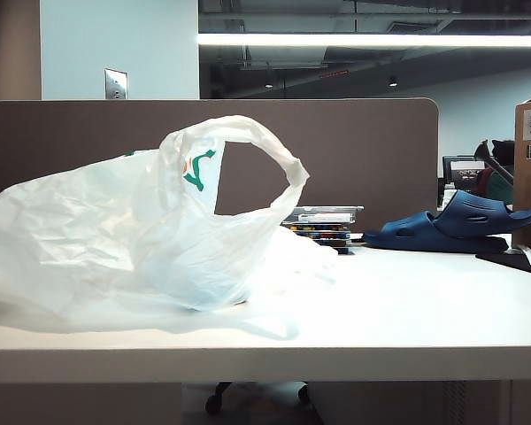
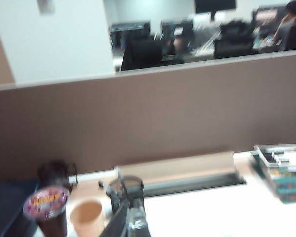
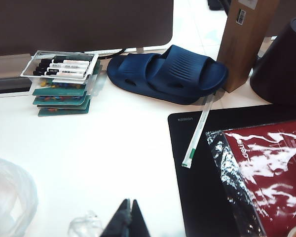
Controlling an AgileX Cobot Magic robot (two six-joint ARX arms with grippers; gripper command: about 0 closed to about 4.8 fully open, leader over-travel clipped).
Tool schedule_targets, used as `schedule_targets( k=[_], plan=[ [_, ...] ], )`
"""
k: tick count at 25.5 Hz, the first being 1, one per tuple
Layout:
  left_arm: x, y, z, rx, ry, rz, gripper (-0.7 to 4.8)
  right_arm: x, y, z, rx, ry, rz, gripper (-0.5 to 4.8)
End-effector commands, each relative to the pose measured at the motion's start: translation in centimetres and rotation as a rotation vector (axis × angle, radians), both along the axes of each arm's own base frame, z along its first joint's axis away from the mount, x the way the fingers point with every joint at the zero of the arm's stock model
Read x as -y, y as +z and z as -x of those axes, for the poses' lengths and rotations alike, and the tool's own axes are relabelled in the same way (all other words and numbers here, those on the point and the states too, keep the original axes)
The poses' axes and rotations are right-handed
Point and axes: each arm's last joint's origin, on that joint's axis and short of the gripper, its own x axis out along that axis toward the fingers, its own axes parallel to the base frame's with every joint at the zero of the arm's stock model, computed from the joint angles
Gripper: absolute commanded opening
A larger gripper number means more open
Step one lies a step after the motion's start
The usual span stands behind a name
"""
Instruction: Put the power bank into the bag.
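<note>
Exterior view: crinkled translucent white plastic bag (image 1: 133, 230) lies on white table (image 1: 407, 310); power bank not visible, possibly inside. Left end effector (image 2: 129, 210), right end effector (image 3: 127, 217) both closed, empty. Confirm contents before retreat.

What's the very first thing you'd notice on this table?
The big crinkly white plastic bag fills the left of the table, its loop handle sticking up. Behind it to the right lie dark blue slippers beside a stack of clear cases. The left gripper and right gripper are both shut and empty.
</note>
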Motion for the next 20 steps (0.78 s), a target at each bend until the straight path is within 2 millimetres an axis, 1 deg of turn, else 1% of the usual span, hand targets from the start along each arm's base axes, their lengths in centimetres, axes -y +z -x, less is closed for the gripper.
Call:
schedule_targets(
  k=[1, 5, 8, 12, 16, 17, 20],
  plan=[
    [0.3, 0.0, 0.8, -0.034, -0.028, 0.043, -0.06, -0.1, -0.8, 1.5, 0.065, 0.000, -0.006, -0.08],
    [1.2, 0.2, 1.4, -0.037, -0.082, 0.064, -0.06, -0.2, -2.1, 2.8, 0.063, 0.001, -0.007, -0.08],
    [1.9, 0.4, 2.3, -0.032, -0.113, 0.062, -0.06, -0.2, -3.3, 4.6, 0.071, -0.004, -0.016, -0.08],
    [2.0, 0.0, 3.0, -0.063, -0.109, 0.061, -0.06, -0.3, -4.2, 5.8, 0.110, -0.003, -0.015, -0.08],
    [2.0, -1.4, 4.3, -0.055, -0.109, 0.060, -0.06, -0.3, -5.4, 6.7, 0.131, -0.007, -0.028, -0.08],
    [2.0, -2.4, 5.2, -0.054, -0.110, 0.060, -0.06, -0.3, -6.2, 7.2, 0.144, -0.007, -0.028, -0.08],
    [2.1, -4.2, 6.8, -0.046, -0.111, 0.067, -0.06, -0.4, -7.8, 7.9, 0.174, -0.005, -0.027, -0.08]
  ],
)
